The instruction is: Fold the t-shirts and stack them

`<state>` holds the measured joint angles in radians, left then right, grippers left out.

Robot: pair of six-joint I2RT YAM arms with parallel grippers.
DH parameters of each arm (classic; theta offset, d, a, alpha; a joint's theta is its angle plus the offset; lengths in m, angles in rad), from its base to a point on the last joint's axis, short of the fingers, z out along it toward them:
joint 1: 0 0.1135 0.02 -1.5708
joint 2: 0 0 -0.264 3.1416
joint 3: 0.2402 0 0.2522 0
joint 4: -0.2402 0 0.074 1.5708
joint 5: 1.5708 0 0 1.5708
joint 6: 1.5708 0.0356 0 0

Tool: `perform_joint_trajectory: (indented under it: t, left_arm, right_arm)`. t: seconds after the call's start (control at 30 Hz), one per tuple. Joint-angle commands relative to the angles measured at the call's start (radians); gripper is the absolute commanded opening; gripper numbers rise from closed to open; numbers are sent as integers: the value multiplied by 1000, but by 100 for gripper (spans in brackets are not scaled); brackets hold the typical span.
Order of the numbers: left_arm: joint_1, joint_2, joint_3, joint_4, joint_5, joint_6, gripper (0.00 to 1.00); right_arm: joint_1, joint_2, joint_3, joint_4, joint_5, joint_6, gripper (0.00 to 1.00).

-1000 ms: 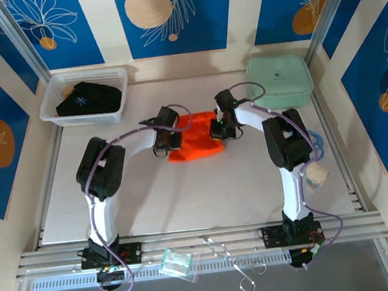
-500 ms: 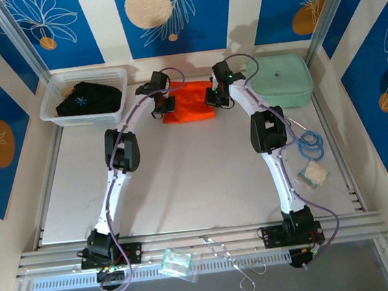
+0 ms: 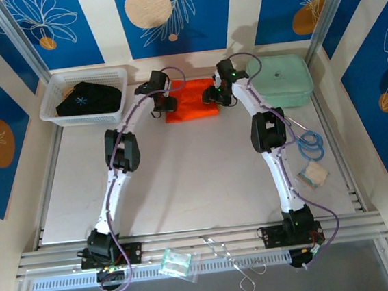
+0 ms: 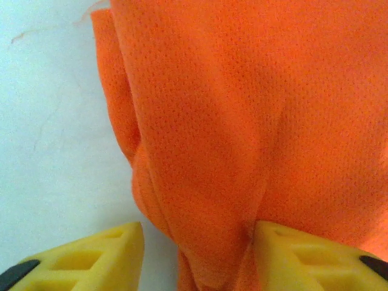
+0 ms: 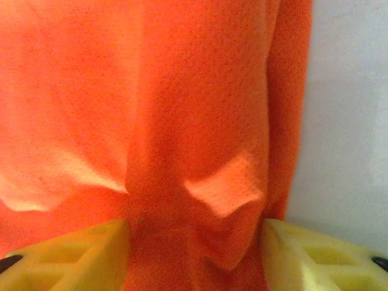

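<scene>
1x orange tee (image 3: pixel 190 104) | 1x blk tee (image 3: pixel 88 100) in 1x basket (image 3: pixel 81 119)

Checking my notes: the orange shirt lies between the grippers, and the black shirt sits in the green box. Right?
No. The black shirt sits in the basket, as the top external view shows. The orange shirt does lie between the left gripper and right gripper.

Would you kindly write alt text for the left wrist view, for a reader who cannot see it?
An orange t-shirt lies bunched on a pale table, one fold of its edge between the open yellow jaws of the left gripper.
</scene>
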<state>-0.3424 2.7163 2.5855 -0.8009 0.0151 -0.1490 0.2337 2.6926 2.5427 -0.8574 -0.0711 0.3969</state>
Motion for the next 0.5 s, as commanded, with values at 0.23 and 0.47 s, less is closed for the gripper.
perform_joint_trajectory:
  t: [0.23,0.47]
  left_arm:
    - [9,-364,-23,69,16,98,77]
    - [8,-726,-331,248,4,115,98]
  right_arm:
    - [-7,-327,-43,-64,14,-82,81]
    - [21,-620,-262,-19,74,-122,99]
